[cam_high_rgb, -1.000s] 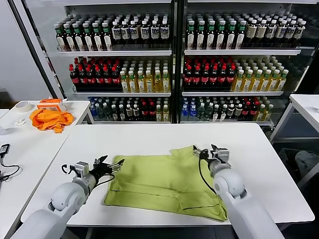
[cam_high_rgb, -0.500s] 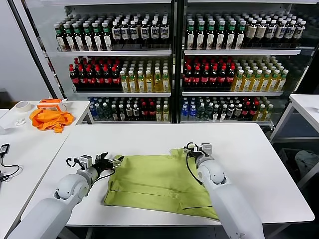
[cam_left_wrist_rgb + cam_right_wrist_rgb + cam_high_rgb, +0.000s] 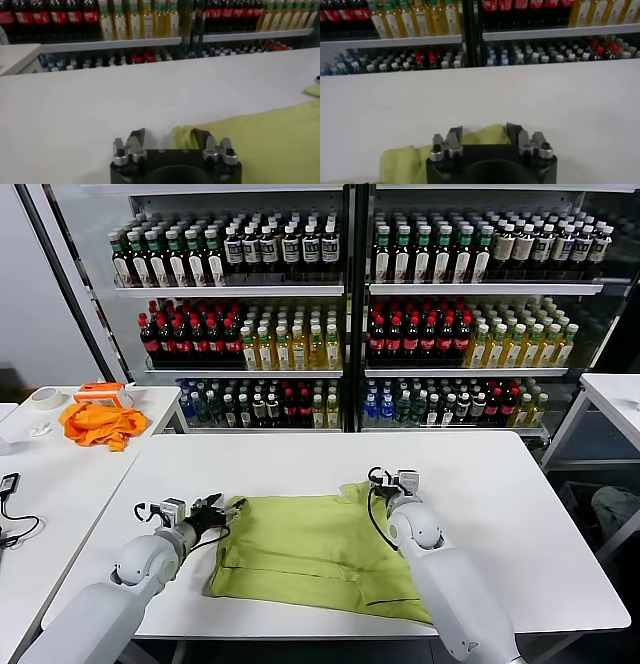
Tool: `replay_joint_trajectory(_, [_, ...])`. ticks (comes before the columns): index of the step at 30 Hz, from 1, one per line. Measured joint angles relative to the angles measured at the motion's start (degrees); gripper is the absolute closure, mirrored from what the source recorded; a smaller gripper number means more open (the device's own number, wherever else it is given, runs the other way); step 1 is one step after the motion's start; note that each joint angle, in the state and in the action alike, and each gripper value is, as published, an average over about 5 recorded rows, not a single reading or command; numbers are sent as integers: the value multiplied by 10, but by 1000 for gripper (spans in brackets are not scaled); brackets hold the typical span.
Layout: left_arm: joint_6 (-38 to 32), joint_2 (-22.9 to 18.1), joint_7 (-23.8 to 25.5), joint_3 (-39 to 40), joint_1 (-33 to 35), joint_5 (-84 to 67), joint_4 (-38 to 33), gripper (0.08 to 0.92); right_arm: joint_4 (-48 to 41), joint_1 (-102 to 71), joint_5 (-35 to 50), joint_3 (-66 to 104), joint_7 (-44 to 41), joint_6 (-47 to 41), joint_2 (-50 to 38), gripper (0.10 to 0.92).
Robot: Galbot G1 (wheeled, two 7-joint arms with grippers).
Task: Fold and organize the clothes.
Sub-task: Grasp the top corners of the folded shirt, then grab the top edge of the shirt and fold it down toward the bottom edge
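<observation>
The lime-green shirt [image 3: 310,549] lies flat on the white table [image 3: 300,459], folded over, with no print showing. My left gripper [image 3: 228,507] is low at the shirt's far left corner. In the left wrist view it [image 3: 169,136] is open, and the shirt's bunched corner [image 3: 182,135] lies between the fingers, close to one of them. My right gripper [image 3: 383,480] is low at the shirt's far right corner. In the right wrist view it [image 3: 484,133] is open, with a hump of green fabric [image 3: 482,136] between its fingers.
A smaller orange cloth [image 3: 100,424] and a tape roll [image 3: 45,396] lie on a side table to the left. Drink-bottle shelves [image 3: 350,334] stand behind the table. Another white table [image 3: 615,394] is at the right.
My right gripper has moved left and back onto the shirt's far right corner. My left gripper has shifted slightly back along the shirt's left corner. Both are still open but closing.
</observation>
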Motion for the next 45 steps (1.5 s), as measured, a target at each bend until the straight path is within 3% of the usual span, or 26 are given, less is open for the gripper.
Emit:
replay_joint_trajectory(10, [-3,-12,1,-7,8,0,-5,727,7,-6,-4,1,-1,8,-4,871])
replay_joint_trajectory(13, [-6,-13,2,-9,10,0,-7,814,14,-11,-6,3,-6,19,-9,916])
replay_joint_trajectory(18, [-16,-10,1,-14,12,-6,-16,910,46,-22,-2,3,-10,29,-24,918])
replay_joint_trajectory(36, [-54,46,4,-59,109,-29,-129,916,278,-168,6,31,8,-2,-121,918])
replay_joint_trajectory(45, [-65,60,8,-87,171,-27,-171,916,342,-244,-5,46,11,-8,-151,918])
